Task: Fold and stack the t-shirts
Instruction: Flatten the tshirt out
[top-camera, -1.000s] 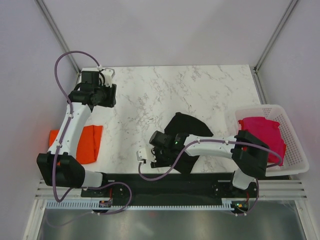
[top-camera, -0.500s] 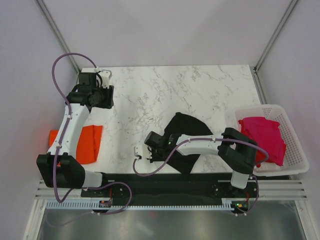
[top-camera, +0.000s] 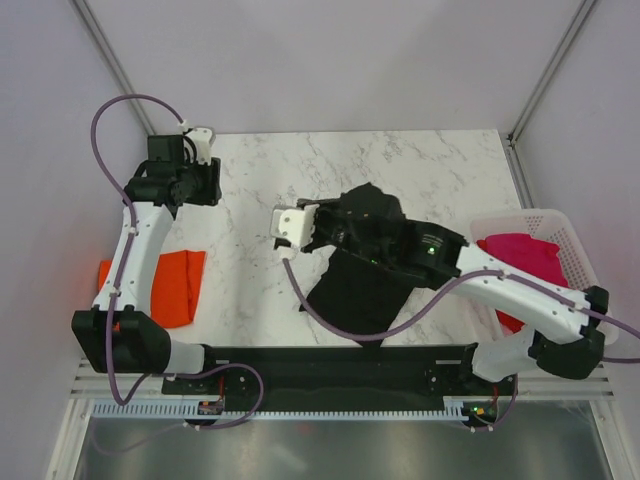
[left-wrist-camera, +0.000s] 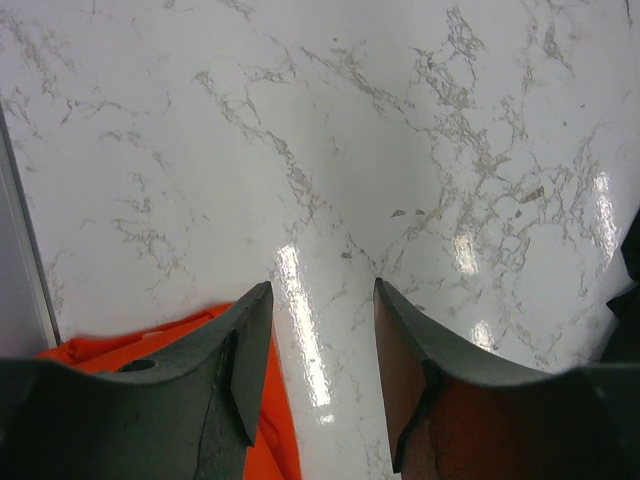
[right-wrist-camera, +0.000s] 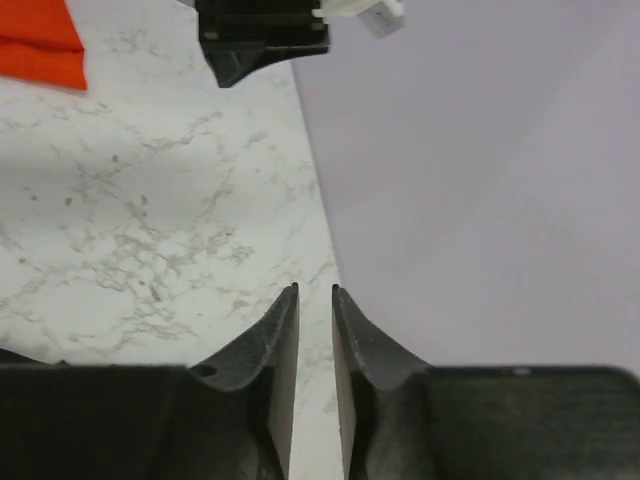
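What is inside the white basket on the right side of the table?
A crumpled magenta-pink t-shirt lies in the white basket. The right arm covers the basket's near part, so anything else there cannot be seen.

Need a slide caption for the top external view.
Right arm reaches across the black t-shirt at centre; orange t-shirt at left, pink t-shirt in the basket at right.
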